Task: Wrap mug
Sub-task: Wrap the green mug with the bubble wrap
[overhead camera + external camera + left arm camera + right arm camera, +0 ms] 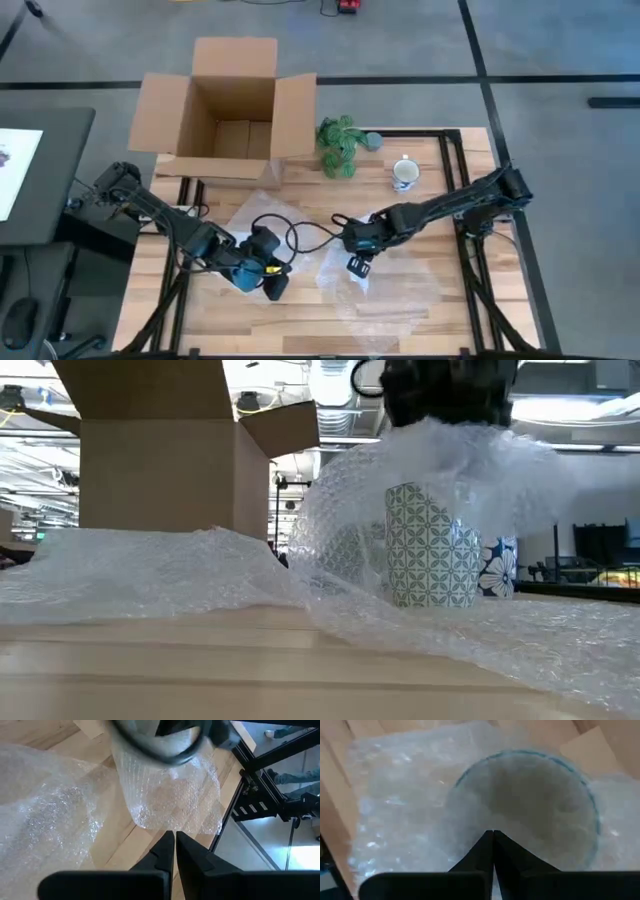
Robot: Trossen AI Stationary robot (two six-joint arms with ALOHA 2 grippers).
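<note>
Patterned mug under bubble wrap at mid-tabletop, right gripper over it

The teal-patterned mug (432, 547) stands upright on the wooden tabletop (440, 290) with a sheet of bubble wrap (450, 455) draped over its top and spread out on the wood around it. The right wrist view looks down through the film into the mug's round mouth, where nothing can be made out. The right gripper (358, 264) hangs directly above the mug, its jaws pressed together with film seemingly pinched between them. The left gripper (274, 287) hovers just beside it, jaws narrowed to a thin slit and holding nothing. Farther back, an open cardboard box (233, 115) sits with its flaps up. A second white mug (405, 174) with a flower print and a small green plant (340, 146) stand near it.
</note>
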